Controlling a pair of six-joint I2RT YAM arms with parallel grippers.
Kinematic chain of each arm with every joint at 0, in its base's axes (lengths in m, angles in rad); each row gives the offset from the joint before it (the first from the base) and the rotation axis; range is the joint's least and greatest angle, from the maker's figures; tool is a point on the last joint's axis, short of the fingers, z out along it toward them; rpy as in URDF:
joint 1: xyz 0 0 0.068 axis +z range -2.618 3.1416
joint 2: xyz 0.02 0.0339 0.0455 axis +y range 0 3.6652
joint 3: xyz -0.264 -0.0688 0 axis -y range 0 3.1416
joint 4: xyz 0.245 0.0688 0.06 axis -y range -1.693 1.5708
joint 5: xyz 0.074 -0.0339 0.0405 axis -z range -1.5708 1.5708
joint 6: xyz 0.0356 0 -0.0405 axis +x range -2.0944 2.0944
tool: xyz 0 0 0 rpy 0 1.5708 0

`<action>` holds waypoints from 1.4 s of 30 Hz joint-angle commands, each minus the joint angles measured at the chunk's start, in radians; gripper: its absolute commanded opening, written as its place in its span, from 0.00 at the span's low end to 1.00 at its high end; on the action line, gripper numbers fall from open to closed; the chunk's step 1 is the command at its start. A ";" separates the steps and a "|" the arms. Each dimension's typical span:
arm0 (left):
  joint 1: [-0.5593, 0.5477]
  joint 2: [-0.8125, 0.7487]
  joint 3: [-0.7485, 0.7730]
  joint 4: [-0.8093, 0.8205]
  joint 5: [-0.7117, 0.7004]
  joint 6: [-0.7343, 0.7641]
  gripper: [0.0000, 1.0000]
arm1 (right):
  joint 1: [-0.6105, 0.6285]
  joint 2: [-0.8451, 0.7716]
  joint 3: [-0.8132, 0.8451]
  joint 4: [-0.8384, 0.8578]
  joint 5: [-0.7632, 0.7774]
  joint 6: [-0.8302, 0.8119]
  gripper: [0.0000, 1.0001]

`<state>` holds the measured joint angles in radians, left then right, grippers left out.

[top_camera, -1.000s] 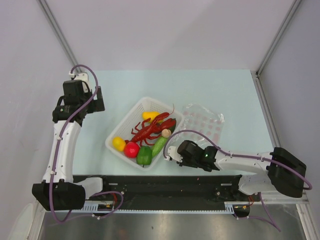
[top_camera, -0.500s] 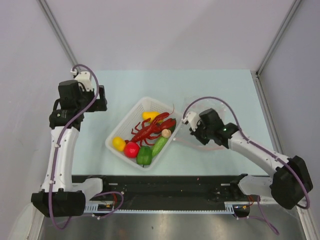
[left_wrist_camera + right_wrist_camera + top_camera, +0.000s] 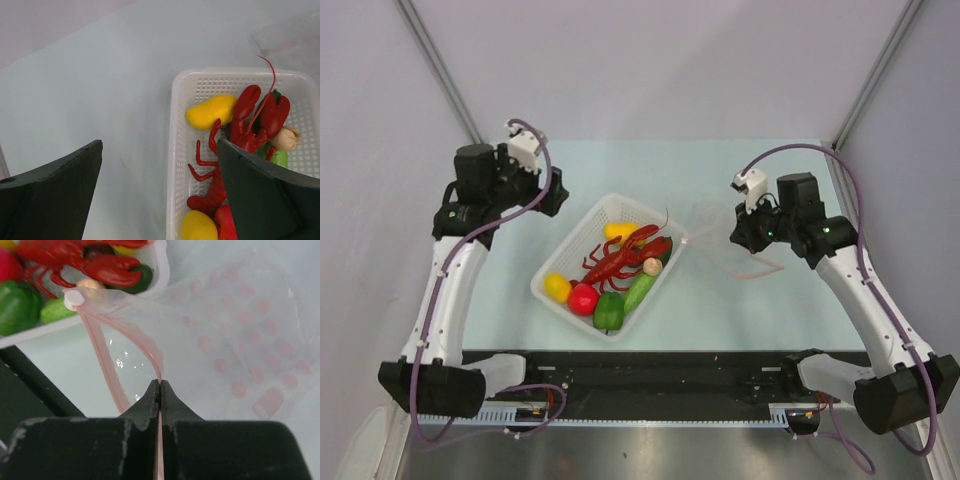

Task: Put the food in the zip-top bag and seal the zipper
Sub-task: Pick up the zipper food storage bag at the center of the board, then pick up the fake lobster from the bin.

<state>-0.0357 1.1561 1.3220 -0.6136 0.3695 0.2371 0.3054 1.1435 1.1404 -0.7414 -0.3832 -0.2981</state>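
Note:
The food lies in a white mesh basket: a red lobster (image 3: pixel 625 258) (image 3: pixel 235 150) (image 3: pixel 85 257), a tomato (image 3: pixel 583 298), a green pepper (image 3: pixel 609 312), a cucumber (image 3: pixel 640 291), yellow pieces (image 3: pixel 558 287) and a mushroom (image 3: pixel 652 266). The clear zip-top bag (image 3: pixel 718 238) (image 3: pixel 240 325) is lifted just right of the basket. My right gripper (image 3: pixel 744 238) (image 3: pixel 160 382) is shut on its pink zipper (image 3: pixel 147 347). The two strips gape apart. My left gripper (image 3: pixel 555 196) (image 3: pixel 160 170) hangs open over the basket's back-left rim, holding nothing.
The white mesh basket (image 3: pixel 538 288) (image 3: pixel 176 150) sits mid-table, turned diagonally. A white slider tab (image 3: pixel 75 298) ends the zipper near the basket's corner. A black rail (image 3: pixel 650 370) runs along the near edge. Grey walls close in the left, back and right sides.
My right arm swung from the front edge up to the right of the basket, shut on the bag's zipper edge and raised it. The left gripper moved right toward the basket.

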 commanded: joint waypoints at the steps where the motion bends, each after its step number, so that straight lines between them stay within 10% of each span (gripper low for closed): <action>1: -0.098 0.080 0.066 0.018 0.057 0.085 1.00 | -0.011 -0.037 0.110 -0.082 -0.123 0.096 0.00; 19: -0.475 0.694 0.361 -0.080 -0.055 0.199 0.67 | -0.078 0.062 0.121 -0.078 -0.272 0.358 0.00; 42: -0.515 0.833 0.312 -0.074 -0.092 0.192 0.66 | -0.120 0.073 0.117 -0.070 -0.263 0.341 0.00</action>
<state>-0.5438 1.9781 1.6329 -0.6907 0.2821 0.4126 0.1955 1.2190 1.2495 -0.8379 -0.6266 0.0444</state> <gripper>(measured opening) 0.660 0.010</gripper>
